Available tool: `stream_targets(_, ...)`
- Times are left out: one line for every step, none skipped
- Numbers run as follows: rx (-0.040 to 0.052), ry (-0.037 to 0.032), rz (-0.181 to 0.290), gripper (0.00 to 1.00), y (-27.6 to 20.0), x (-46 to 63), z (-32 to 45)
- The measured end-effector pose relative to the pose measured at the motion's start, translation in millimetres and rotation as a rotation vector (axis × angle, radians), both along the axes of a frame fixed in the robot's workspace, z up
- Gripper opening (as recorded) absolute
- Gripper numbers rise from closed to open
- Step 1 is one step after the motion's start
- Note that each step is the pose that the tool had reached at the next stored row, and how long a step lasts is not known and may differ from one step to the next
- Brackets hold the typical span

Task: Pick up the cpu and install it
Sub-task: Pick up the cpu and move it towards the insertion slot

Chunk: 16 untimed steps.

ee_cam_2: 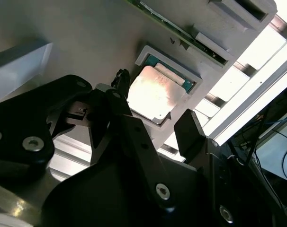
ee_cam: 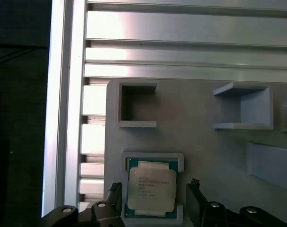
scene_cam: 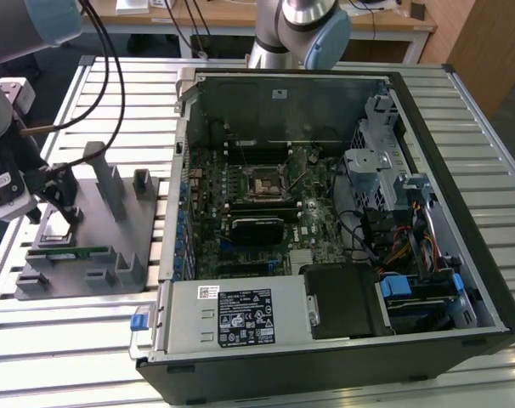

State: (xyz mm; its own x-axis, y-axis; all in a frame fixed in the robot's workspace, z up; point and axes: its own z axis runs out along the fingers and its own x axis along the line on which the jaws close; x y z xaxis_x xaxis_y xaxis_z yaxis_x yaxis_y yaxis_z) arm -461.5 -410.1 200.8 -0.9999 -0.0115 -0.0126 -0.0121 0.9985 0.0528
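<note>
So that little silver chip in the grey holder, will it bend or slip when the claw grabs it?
The cpu looks like a flat metal-topped plate, so probably stiff. Its shiny top and thin edges suggest it could slip between the fingers of the open gripper. Lying flat in a recess of the grey holder, it shouldn't roll or tip.

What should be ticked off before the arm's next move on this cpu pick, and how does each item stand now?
1. cpu lying flat in its pocket on the grey holder: ok.
2. gripper open, one finger on either side of the cpu: ok.
3. Fingers closed on the cpu: not ok, gaps on both sides.
4. Memory stick apart from the cpu: ok.
5. Motherboard socket open and empty: cannot tell.
</note>
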Motion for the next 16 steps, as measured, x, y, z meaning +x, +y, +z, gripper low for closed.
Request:
stream_targets(-0.0015,0.0,0.0,0.65,0.0,0.0,-1.4)
stream_targets(-0.0059,0.0,0.0,0.65,0.1,-0.1,-2.4)
stream_targets(-0.0104,-0.0001,0.0,0.65,0.1,0.0,-3.3)
stream_targets(-0.0144,-0.0001,0.0,0.65,0.2,0.0,-4.1)
stream_targets(-0.0173,0.0,0.0,0.65,0.3,0.0,-4.7)
stream_targets(-0.0181,0.0001,0.0,0.65,0.5,0.0,-5.2)
stream_targets(-0.018,0.0,-0.001,0.65,0.5,0.0,-6.0)
stream_targets(-0.0181,0.0,-0.001,0.65,0.6,0.0,-6.7)
stream_targets(-0.0181,0.0,-0.001,0.65,0.8,0.0,-7.6)
stream_targets(-0.0181,0.0001,-0.001,0.65,0.9,0.0,-8.5)
stream_targets(-0.0181,0.0002,-0.002,0.65,1.2,0.0,-9.4)
stream_targets(-0.0181,0.0005,-0.002,0.65,1.6,-0.1,-10.2)
stream_targets(-0.0182,0.0007,-0.002,0.65,2.3,-0.1,-10.7)
stream_targets(-0.0182,0.0007,-0.002,0.65,2.9,0.0,-11.2)
stream_targets(-0.0181,0.0005,-0.002,0.65,3.6,0.0,-11.7)
stream_targets(-0.0181,0.0006,-0.002,0.63,3.8,0.0,-12.0)
